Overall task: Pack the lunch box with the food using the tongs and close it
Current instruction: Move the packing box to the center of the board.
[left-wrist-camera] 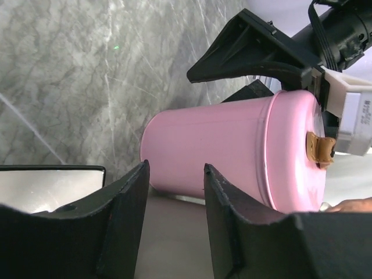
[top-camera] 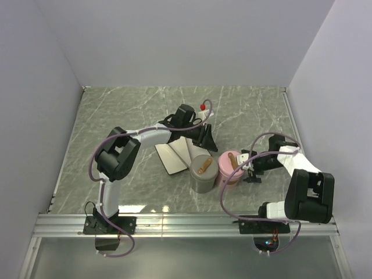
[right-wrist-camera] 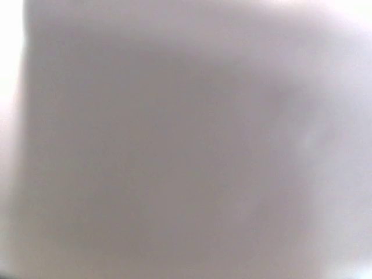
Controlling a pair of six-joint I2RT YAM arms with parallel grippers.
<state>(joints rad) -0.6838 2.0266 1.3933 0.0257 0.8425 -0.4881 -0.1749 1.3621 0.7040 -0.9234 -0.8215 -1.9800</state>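
Nudging the pink canister (left-wrist-camera: 221, 145), upright just beside the grey canister (top-camera: 202, 176) and straddled by the wide-set right gripper (top-camera: 247, 169) (clamped or not, cannot tell), the open, empty left gripper (left-wrist-camera: 174, 174) may topple it; tongs unseen.

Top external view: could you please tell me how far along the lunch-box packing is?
Done: the pink container and grey container both carry lids. In hand: the right gripper stands at the pink one, jaws wide; whether it grips is unclear. The left gripper has open, empty jaws. Left: no food shows on the table; the containers' contents are hidden.
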